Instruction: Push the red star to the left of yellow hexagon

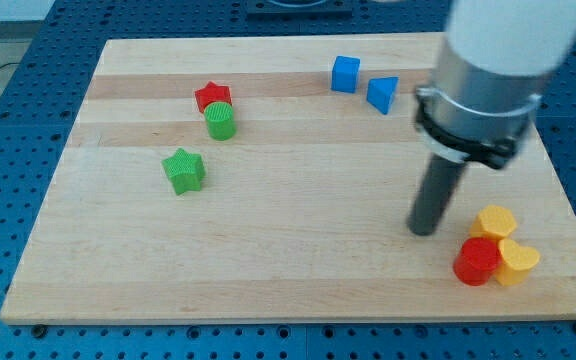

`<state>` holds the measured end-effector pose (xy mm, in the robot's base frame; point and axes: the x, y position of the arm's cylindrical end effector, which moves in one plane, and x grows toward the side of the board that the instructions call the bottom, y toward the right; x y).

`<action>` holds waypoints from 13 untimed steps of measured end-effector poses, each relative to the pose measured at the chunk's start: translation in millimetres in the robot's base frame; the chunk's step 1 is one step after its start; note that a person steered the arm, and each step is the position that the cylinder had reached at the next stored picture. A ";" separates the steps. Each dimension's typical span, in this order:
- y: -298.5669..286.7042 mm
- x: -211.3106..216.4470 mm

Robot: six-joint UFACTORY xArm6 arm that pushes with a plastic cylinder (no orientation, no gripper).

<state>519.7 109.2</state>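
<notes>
Meanwhile, my tip (424, 229) stood beside the yellow hexagon (494, 221).
Red star (211, 97) lay far left (touching green cylinder (220, 121)); the tool had no jaws.

My tip (424, 230) rests just left of the yellow hexagon (494, 221); the red star (211, 96) touches the green cylinder (220, 121).

Pale wooden board (268, 260) with grain stripes, blue perforated table (8, 150) around it, even light
</notes>
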 end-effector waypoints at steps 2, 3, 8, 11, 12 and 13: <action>-156.5 13.2; -285.0 3.3; -318.9 -184.1; -218.2 -184.2; -217.8 -191.6; -239.4 -225.9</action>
<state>293.9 -130.2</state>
